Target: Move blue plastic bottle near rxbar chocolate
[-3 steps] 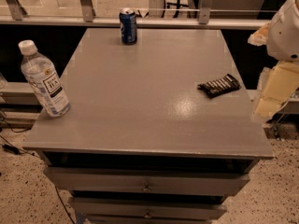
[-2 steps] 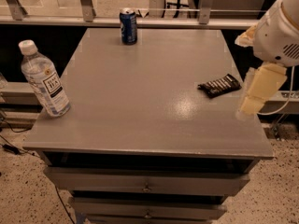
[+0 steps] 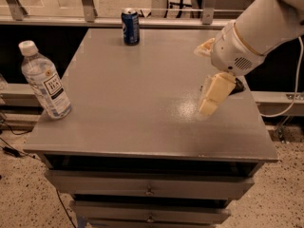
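Note:
The blue plastic bottle [image 3: 45,80], clear with a white cap and a white-and-dark label, stands upright near the table's left edge. The rxbar chocolate [image 3: 239,85] lies at the table's right edge; only a dark corner of it shows behind my arm. My gripper [image 3: 203,80] hangs over the right half of the table, just left of the bar and far right of the bottle. It is open and empty, with one cream finger [image 3: 213,93] pointing down towards the tabletop.
A blue soda can [image 3: 129,26] stands at the back edge of the grey table [image 3: 137,108]. Drawers sit below the front edge. A railing runs behind the table. A white cable hangs at the right.
My arm has swung in from the right edge towards the middle of the table and now covers most of the rxbar. The bottle and can have not moved.

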{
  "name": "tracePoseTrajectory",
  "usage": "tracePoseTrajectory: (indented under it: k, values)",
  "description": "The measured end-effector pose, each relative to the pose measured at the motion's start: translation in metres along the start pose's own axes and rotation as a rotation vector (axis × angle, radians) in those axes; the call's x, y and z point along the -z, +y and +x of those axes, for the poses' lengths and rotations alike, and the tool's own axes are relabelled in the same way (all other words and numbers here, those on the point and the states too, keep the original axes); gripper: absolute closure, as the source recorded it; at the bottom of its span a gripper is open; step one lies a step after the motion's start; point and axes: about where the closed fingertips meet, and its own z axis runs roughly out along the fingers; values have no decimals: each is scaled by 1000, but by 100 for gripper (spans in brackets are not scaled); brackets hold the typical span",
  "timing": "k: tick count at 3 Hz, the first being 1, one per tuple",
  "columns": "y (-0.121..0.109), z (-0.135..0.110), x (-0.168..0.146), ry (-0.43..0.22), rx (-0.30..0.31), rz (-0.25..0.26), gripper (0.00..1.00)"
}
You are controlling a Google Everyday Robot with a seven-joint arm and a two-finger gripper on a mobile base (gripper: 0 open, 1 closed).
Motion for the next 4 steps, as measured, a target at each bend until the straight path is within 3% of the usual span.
tracePoseTrajectory:
  k: [1, 2, 3, 4]
  values:
    - [-14, -38, -43, -147, 46, -42, 0]
    - [-14, -38, -43, -147, 46, -42, 0]
    - [-23, -57, -63, -229, 52, -24, 0]
    - [-47, -102, -102, -383, 74, -6, 0]
